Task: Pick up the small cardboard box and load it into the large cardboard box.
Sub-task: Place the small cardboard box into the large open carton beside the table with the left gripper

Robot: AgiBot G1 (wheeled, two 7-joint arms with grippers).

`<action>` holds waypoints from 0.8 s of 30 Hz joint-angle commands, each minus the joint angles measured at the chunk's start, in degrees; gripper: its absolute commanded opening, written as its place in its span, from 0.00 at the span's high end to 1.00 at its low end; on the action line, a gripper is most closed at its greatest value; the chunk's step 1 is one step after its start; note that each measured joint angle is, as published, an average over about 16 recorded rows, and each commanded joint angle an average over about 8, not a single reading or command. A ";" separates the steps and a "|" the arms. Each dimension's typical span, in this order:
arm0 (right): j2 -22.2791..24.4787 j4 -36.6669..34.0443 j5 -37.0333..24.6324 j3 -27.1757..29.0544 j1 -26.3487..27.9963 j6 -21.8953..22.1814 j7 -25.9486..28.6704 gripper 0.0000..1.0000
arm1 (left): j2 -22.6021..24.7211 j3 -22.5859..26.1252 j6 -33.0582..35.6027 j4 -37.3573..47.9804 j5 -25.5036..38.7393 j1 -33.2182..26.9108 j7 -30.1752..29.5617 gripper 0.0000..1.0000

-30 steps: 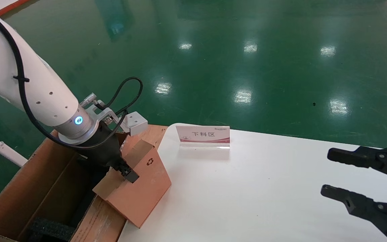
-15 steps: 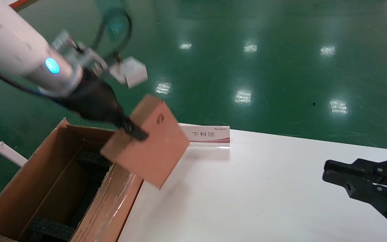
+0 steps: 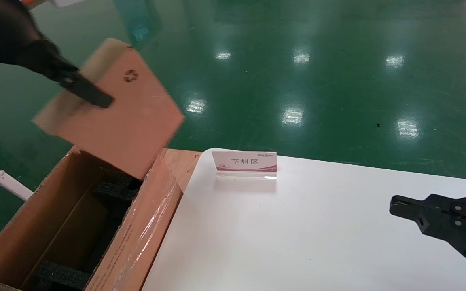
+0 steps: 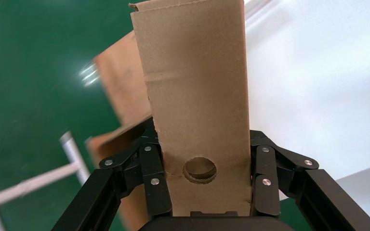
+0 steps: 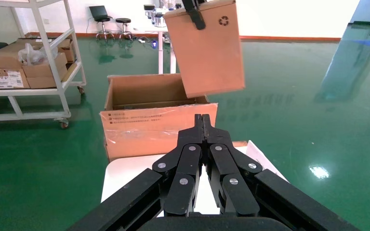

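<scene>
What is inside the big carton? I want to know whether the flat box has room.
Black foam blocks sit inside the big carton on its floor. The flat box, held above by the left gripper, covers part of the inside.

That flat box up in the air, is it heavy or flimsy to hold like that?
Probably light: the left gripper carries the small cardboard box by one narrow edge alone. It looks fairly stiff, hanging flat without sagging. It may swing or slip, since it hangs tilted from that one grip above the large cardboard box.

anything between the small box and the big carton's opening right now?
Nothing. In the right wrist view the small cardboard box, clamped by the left gripper, hangs above the large cardboard box; no other thing shows between them.
</scene>
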 commanded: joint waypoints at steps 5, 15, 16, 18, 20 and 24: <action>0.01 0.00 0.01 -0.02 0.00 0.01 -0.01 0.48 | 0.15 8.28 1.61 2.46 0.56 -2.61 2.46 1.00; 0.02 0.00 0.04 -0.05 0.01 0.02 -0.03 0.00 | -3.18 20.68 0.50 4.02 -1.93 -2.05 4.80 1.00; 0.02 0.00 0.04 -0.06 0.01 0.02 -0.03 0.00 | -3.65 21.25 0.27 4.19 -2.13 -1.89 5.02 1.00; 0.03 0.00 0.04 -0.06 0.01 0.03 -0.03 0.00 | -4.65 22.07 -0.27 4.43 -2.32 -1.54 5.36 1.00; 0.03 0.00 0.05 -0.07 0.02 0.03 -0.04 0.00 | -5.65 22.57 -0.89 4.53 -2.31 -1.18 5.54 1.00; 0.03 0.00 0.06 -0.08 0.02 0.04 -0.04 0.00 | -7.67 23.03 -2.28 4.27 -1.77 -0.29 5.41 1.00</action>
